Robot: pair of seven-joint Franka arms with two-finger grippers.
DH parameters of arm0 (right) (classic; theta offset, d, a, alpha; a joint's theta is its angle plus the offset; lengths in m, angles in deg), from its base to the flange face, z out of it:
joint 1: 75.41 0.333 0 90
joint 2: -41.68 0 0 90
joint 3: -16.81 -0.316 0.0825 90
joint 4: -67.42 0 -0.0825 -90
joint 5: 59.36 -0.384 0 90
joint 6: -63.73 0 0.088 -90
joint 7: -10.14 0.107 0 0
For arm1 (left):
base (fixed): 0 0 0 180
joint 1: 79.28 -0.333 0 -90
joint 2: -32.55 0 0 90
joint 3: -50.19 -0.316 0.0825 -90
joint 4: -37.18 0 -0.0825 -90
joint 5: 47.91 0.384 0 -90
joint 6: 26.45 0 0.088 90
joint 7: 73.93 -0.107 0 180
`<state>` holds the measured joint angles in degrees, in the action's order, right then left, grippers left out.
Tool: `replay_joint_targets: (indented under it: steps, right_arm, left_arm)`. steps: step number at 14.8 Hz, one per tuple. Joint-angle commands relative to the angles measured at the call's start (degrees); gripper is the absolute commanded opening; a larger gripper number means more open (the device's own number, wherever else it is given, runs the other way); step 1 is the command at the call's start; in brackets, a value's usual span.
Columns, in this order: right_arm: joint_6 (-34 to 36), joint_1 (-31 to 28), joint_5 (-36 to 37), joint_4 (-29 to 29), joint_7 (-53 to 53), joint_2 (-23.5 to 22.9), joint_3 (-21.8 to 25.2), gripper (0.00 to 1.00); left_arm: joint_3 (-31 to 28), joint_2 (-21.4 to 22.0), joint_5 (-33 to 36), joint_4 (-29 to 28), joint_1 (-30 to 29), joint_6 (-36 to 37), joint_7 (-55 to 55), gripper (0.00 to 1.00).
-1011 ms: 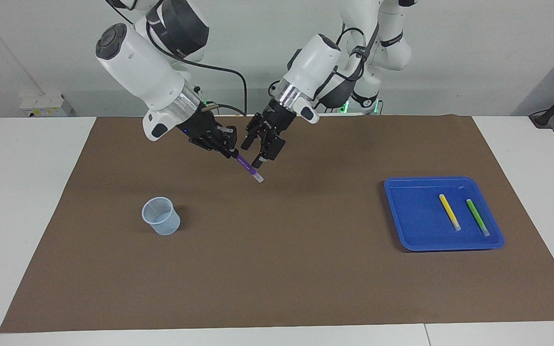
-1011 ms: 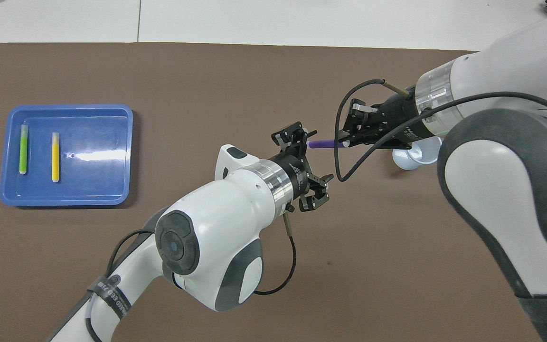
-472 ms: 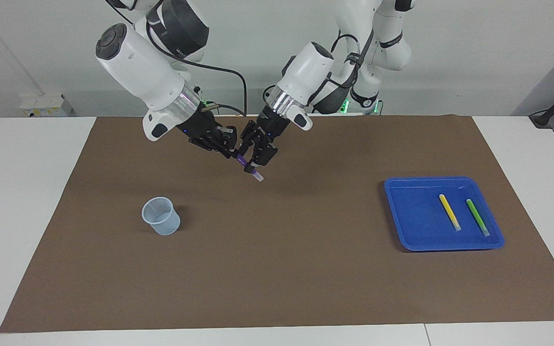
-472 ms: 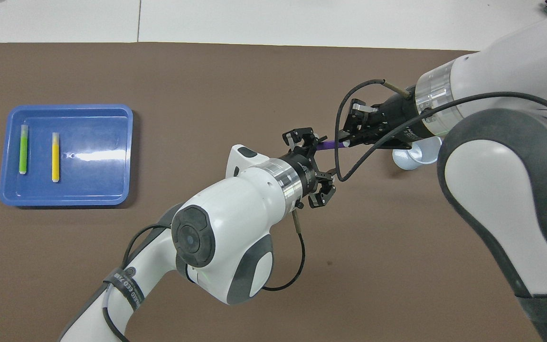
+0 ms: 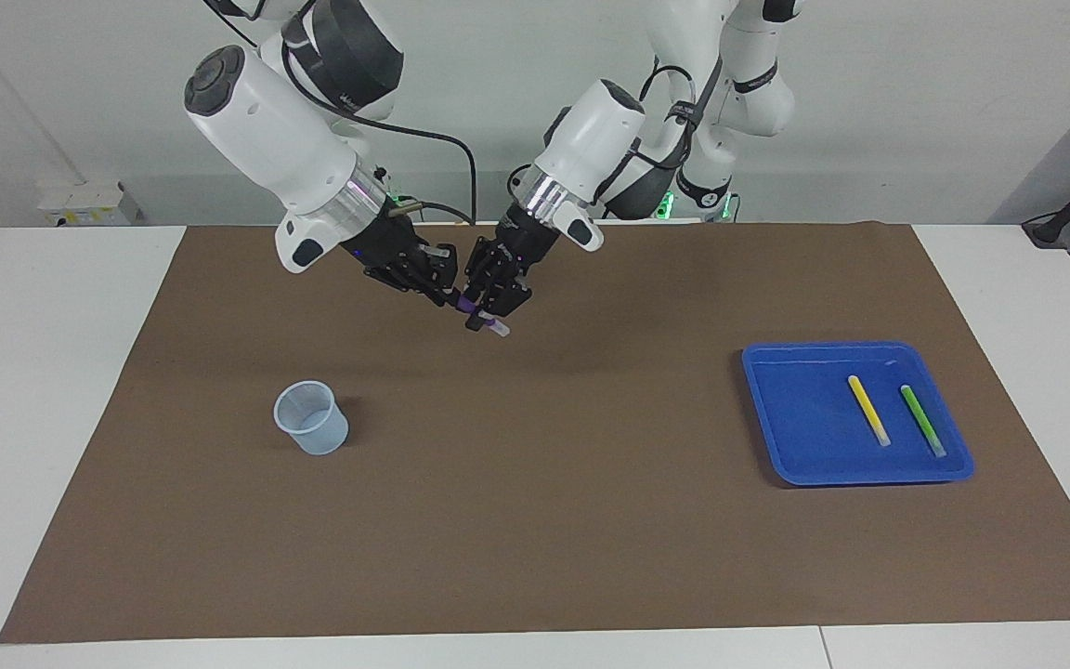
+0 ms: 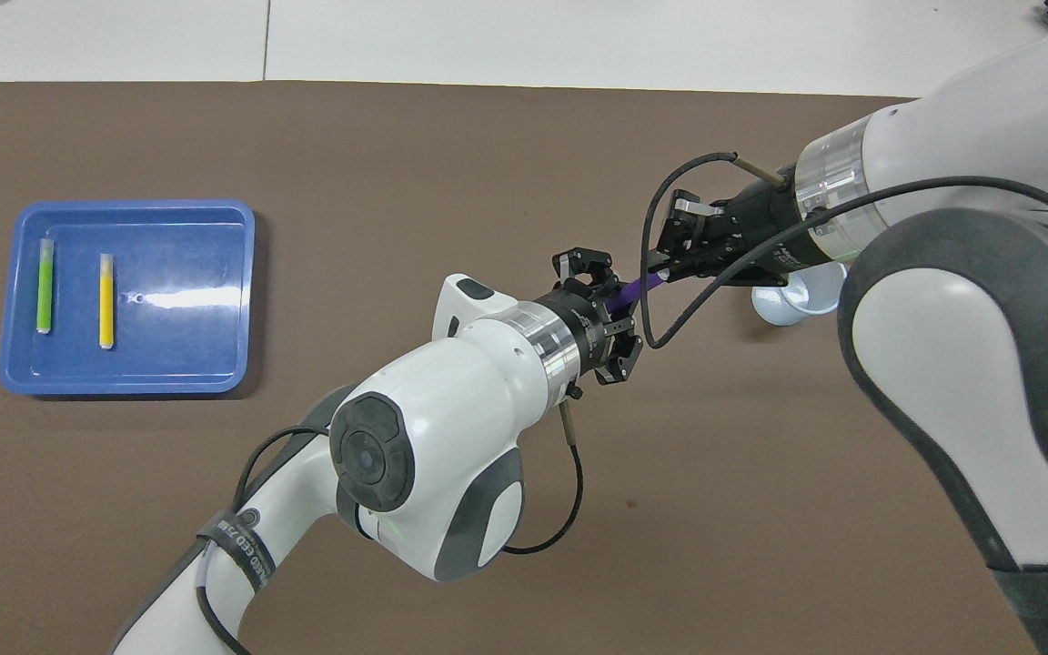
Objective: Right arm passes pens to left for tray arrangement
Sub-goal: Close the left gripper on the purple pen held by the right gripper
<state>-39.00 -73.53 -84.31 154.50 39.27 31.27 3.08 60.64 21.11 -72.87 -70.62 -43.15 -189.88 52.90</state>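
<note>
yellow pen [image 5: 868, 410] and green pen [image 5: 922, 420] lie in the tray [image 5: 800, 437]; purple pen [image 5: 482, 319] mid-handover, left claw [image 5: 486, 311] closing on it, right claw [image 5: 445, 295] clamped on it.

A small translucent pale-blue plastic cup [image 5: 311, 417] stands upright on a brown mat [image 5: 554, 520], toward the right arm's end of it. The mat covers most of a white table [image 5: 43, 390], whose bare top shows past the mat's edges. A white socket box [image 5: 89, 203] sits against the wall near the table's corner.
</note>
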Motion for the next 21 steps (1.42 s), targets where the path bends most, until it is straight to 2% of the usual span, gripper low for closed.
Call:
replay_joint_targets:
  steps: [1,2,4,5,7,12,13,15,21]
  right_arm:
    - [-1.34,-0.48,-1.24,1.08,0.23,0.57,-0.24,0.13]
    - [-1.34,-0.48,-1.24,0.99,0.23,0.66,-0.24,0.13]
    - [-1.34,-0.48,-1.24,0.99,0.05,0.57,-0.24,0.13]
    - [-1.42,-0.48,-1.24,0.99,0.05,0.57,-0.24,0.13]
    - [-1.34,-0.48,-1.24,0.99,0.05,0.57,-0.24,0.13]
    - [-1.42,-0.48,-1.24,0.9,-0.04,0.49,-0.24,0.13]
    - [-1.42,-0.48,-1.24,0.9,-0.04,0.49,-0.24,0.13]
    - [-1.42,-0.48,-1.24,0.9,-0.04,0.49,-0.24,0.13]
    - [-1.42,-0.48,-1.24,0.9,-0.13,0.49,-0.24,0.13]
  left_arm:
    - [-0.52,-0.69,1.14,1.62,0.26,1.44,-2.01,0.02]
    - [-0.51,-0.6,1.4,2.15,0.17,3.19,-2.81,0.05]
    - [-0.51,-0.69,1.4,3.38,0.0,5.05,-2.81,0.35]
    - [-0.51,-0.69,1.4,3.29,0.0,5.06,-2.81,0.46]
    - [-0.51,-0.69,1.4,3.29,0.0,5.32,-2.81,0.61]
    - [-0.69,-0.34,1.4,3.38,-0.09,8.82,-2.99,0.61]
    - [-0.78,-0.17,1.4,3.38,-0.27,9.62,-3.34,0.59]
    - [-0.69,0.1,1.4,3.47,-1.05,10.5,-3.52,0.47]
    - [-0.69,0.28,1.4,6.02,-2.99,14.55,-3.52,0.46]
